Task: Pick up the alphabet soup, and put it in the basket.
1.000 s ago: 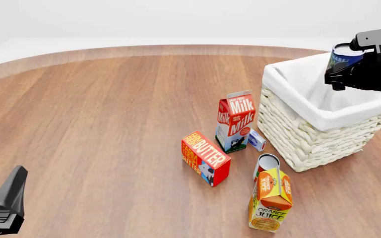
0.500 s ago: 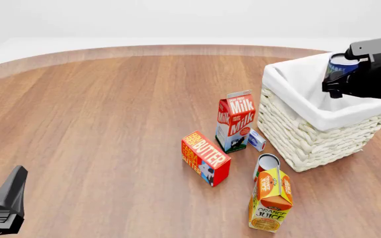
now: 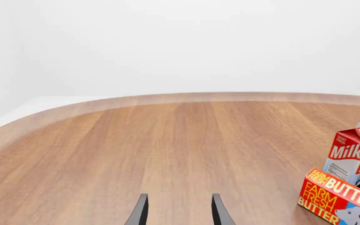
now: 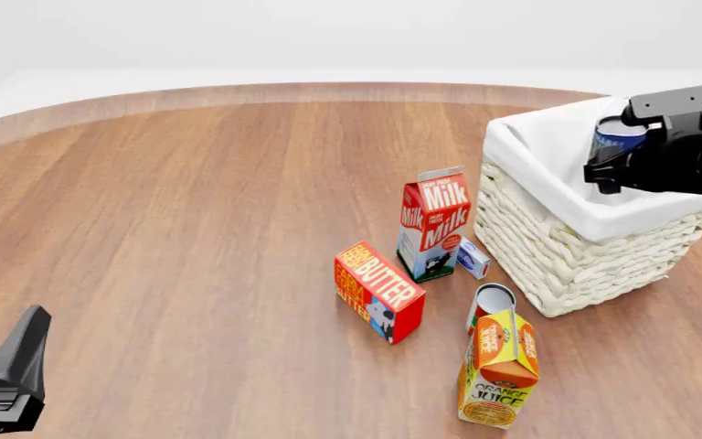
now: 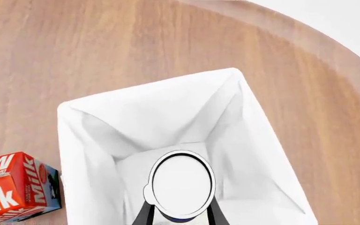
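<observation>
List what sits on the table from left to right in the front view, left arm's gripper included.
Left gripper → butter box → milk carton → orange juice carton → basket → alphabet soup, held over the basket.

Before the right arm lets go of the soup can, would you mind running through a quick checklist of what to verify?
1. Alphabet soup held between the right gripper jaws: ok, one finger shows on each side of it.
2. Can over the basket opening: ok, the right wrist view shows white lining all around it.
3. Can upright: ok, its white top faces the wrist camera.
4. Drop spot inside the basket free: cannot tell, the can hides the floor beneath it.
5. Milk carton out of the way: ok, it stands outside the basket wall.
6. Left gripper out of the way: ok, open over bare table.
</observation>
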Robot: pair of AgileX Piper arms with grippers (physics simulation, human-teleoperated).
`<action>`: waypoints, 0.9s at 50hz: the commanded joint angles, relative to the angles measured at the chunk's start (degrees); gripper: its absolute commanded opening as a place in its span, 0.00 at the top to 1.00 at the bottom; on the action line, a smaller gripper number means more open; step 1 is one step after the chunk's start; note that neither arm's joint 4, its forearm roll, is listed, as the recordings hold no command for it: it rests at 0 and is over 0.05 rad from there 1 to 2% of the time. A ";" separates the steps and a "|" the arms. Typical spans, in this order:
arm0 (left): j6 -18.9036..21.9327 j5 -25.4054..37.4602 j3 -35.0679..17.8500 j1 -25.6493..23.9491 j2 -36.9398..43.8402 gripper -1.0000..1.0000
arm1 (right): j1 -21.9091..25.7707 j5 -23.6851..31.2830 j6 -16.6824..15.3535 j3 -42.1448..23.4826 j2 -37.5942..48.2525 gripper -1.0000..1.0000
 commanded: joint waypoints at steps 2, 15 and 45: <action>0.00 0.00 0.00 0.00 0.00 0.00 | -0.14 -0.34 0.69 -0.33 1.05 1.00; 0.00 0.00 0.00 0.00 0.00 0.00 | -0.30 -0.33 0.49 -0.96 2.29 1.00; 0.00 0.00 0.00 0.00 0.00 0.00 | -1.56 -0.74 0.89 -1.97 2.30 0.00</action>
